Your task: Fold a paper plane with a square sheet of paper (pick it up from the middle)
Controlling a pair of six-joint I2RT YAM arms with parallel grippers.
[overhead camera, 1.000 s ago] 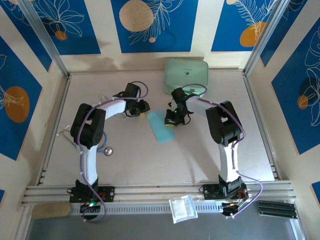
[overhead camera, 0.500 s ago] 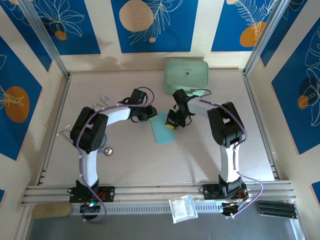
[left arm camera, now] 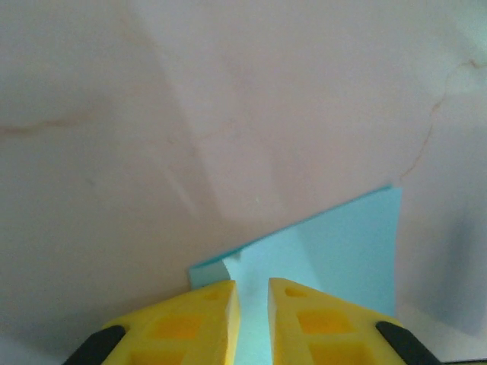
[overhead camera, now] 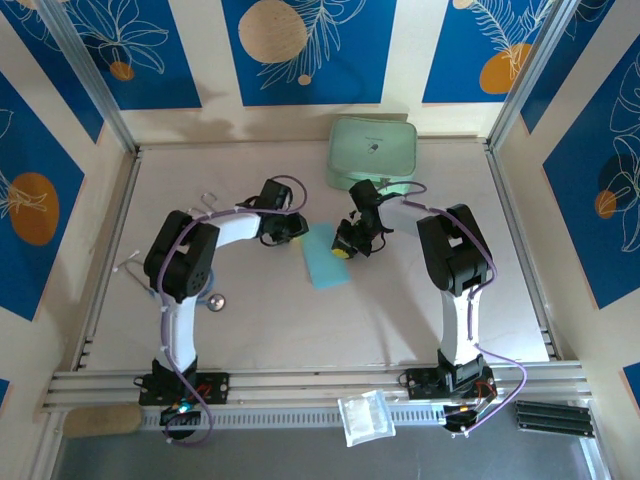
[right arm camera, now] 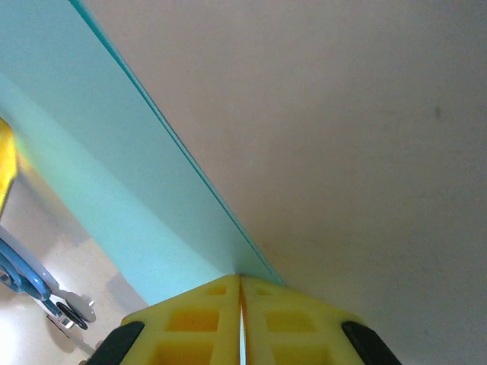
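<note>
Two blocky yellow fingertips of the right gripper [right arm camera: 241,280] are pressing flat against each other, and the sky-blue sheet of paper [overhead camera: 326,262] is running straight under them, so this gripper is pressing the sheet down near one long edge. Thin, matte and smooth, the paper is not showing a square outline from above: it is lying as a narrow slanted strip with straight sides, and in the right wrist view that edge is standing out as a crisp, slightly darker line against the pale table [overhead camera: 250,320]. That tabletop is looking dull and pinkish-beige, with faint hairline marks. The left gripper [left arm camera: 253,287] is sitting at the strip's opposite side, its moulded yellow fingers [left arm camera: 190,319], each with recessed pockets, standing a slim gap apart. A turned-over corner of the paper is lying right at their tips and blue is showing through the gap, though whether they are touching it I cannot tell. Beyond the right gripper, apart from it, the mint-green case [overhead camera: 372,151] with rounded corners is resting. Compared with a second ago, the left gripper, already beside the paper's edge then, has shifted only a little, while the right gripper and the strip are staying almost where they were.
</note>
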